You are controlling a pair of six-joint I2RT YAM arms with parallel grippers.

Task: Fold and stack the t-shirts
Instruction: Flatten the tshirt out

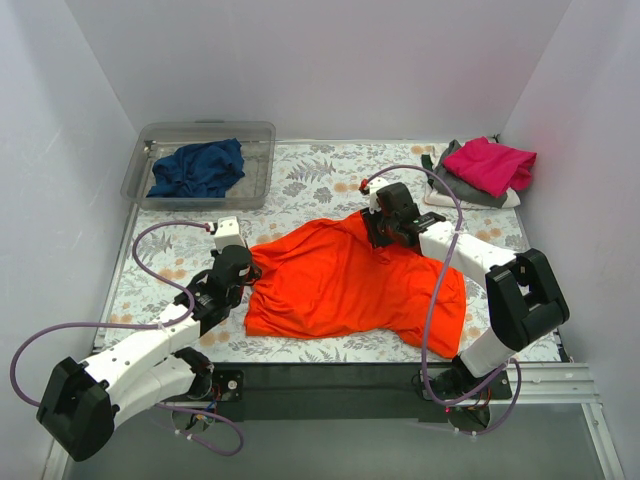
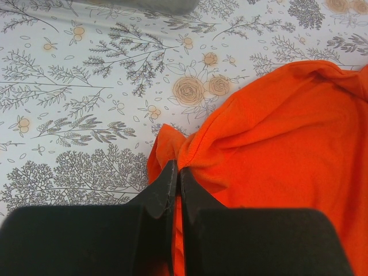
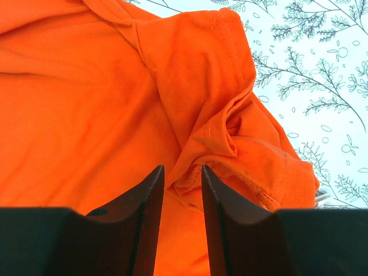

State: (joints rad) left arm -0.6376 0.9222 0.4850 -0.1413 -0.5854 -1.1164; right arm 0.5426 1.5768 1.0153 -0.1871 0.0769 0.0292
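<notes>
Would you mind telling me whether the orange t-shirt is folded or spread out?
Spread out: the orange t-shirt lies open and rumpled across the table.

Bright, even overhead light is seen; only soft shadows are cast on the bench [image 1: 320,175]. The orange-red t-shirt [image 1: 350,285] is rendered oversaturated, its folds flattened. In the wrist views the tool fingers [image 2: 161,192] are left dark and slightly soft.
</notes>
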